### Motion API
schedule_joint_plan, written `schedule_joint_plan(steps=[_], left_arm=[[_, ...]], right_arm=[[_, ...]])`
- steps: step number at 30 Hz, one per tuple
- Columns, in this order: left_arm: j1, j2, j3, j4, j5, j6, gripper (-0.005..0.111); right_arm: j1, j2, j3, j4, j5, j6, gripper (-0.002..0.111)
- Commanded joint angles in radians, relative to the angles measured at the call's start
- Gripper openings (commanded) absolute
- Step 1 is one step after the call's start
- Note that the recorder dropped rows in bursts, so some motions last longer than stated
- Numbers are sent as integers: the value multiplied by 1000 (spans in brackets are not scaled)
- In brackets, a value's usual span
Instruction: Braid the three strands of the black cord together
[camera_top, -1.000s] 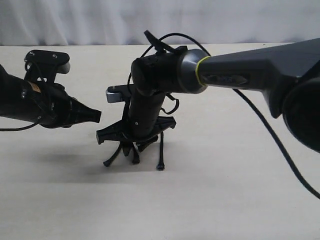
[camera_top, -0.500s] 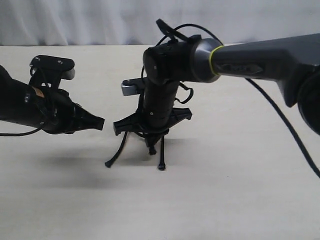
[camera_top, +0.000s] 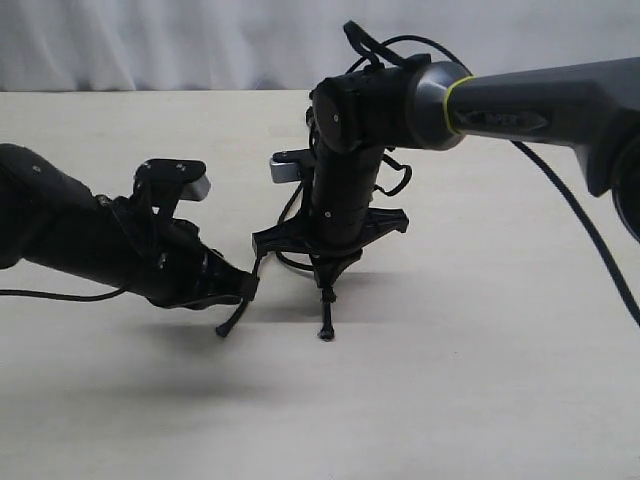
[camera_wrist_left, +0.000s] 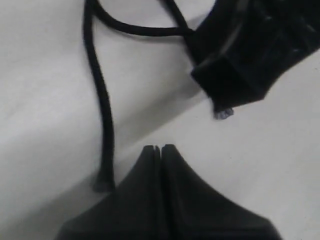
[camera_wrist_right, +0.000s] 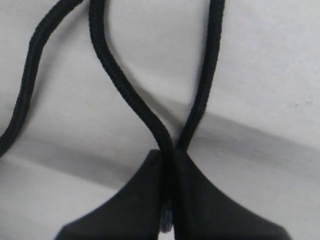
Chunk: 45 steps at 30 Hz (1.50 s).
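Note:
My right gripper (camera_top: 326, 280) points down at the table, shut on one strand (camera_wrist_right: 131, 99) of the black cord. A second strand (camera_wrist_right: 204, 85) crosses it right at the jaws (camera_wrist_right: 170, 150), and a third (camera_wrist_right: 26, 89) curves off to the side. Below the right gripper one strand (camera_top: 325, 312) hangs to the table. Another strand (camera_top: 238, 308) slants down to the left, its knobbed tip (camera_wrist_left: 102, 185) resting beside my left gripper (camera_top: 250, 287). The left gripper (camera_wrist_left: 161, 148) is shut with nothing in it. The cord's knotted head is hidden behind the right gripper (camera_wrist_left: 250, 55).
The pale table (camera_top: 450, 380) spreads around both arms. A thick glossy robot cable (camera_top: 570, 250) trails from the right arm across the right side. A white backdrop (camera_top: 150, 40) closes the far edge.
My left arm has swung right and down until its tip is beside the slanting strand. The right gripper has shifted right and slightly up, and closed on its strand.

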Motion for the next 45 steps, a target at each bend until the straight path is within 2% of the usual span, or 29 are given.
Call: schedule_joint_plan(steps=[1, 5, 8, 13, 19, 26, 32, 35, 38, 41, 45], left_arm=[[-6, 79, 1, -129, 3, 117, 0], [6, 110, 1, -162, -20, 117, 0], [48, 110, -1, -180, -10, 117, 0], [110, 137, -1, -202, 103, 168, 0], [113, 200, -1, -213, 113, 184, 0], [113, 219, 1, -212, 24, 186, 0], [113, 288, 1, -237, 50, 186, 0], [113, 288, 1, -237, 54, 186, 0], [113, 288, 1, -237, 54, 186, 0], [113, 288, 1, -237, 54, 186, 0], [113, 288, 1, -237, 56, 186, 0]], right_arm=[[-6, -8, -4, -2, 3, -8, 4], [-6, -8, -4, -2, 5, -8, 4], [-6, -8, -4, -2, 5, -8, 4], [-6, -8, -4, -2, 1, -8, 4], [-6, -8, -4, -2, 1, -8, 4], [-6, -13, -4, -2, 7, -8, 4], [-6, -61, -4, 19, 17, -8, 4], [-6, -94, -4, -32, 40, -8, 4], [-6, -100, -4, -192, 108, -8, 4], [-6, -70, 21, -315, 96, -8, 4], [-6, 4, 58, -340, 48, -8, 4]])
